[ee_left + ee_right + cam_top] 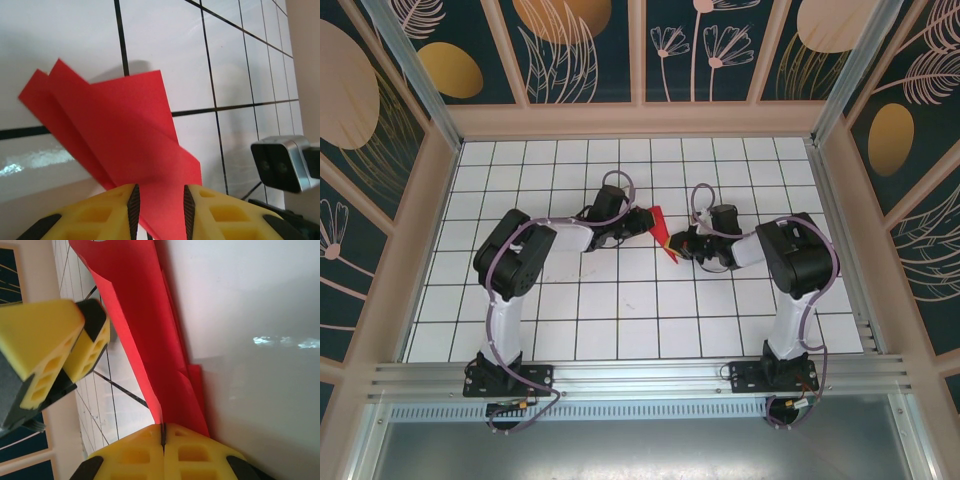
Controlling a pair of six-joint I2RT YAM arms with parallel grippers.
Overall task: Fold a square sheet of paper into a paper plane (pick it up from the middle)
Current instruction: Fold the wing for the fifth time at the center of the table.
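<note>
the left gripper (161, 210) hangs just left of centre over the white gridded table (620, 310), its yellow fingers (100, 220) a narrow gap apart, with one end of the paper (120, 130) lying between the black pads. the paper, red and folded into a creased wedge with layered edges, spans the short space between the two grippers near the table's middle. just right of it, the right gripper (163, 442) is closed tight, pinching the paper's other end between its fingers.
</note>
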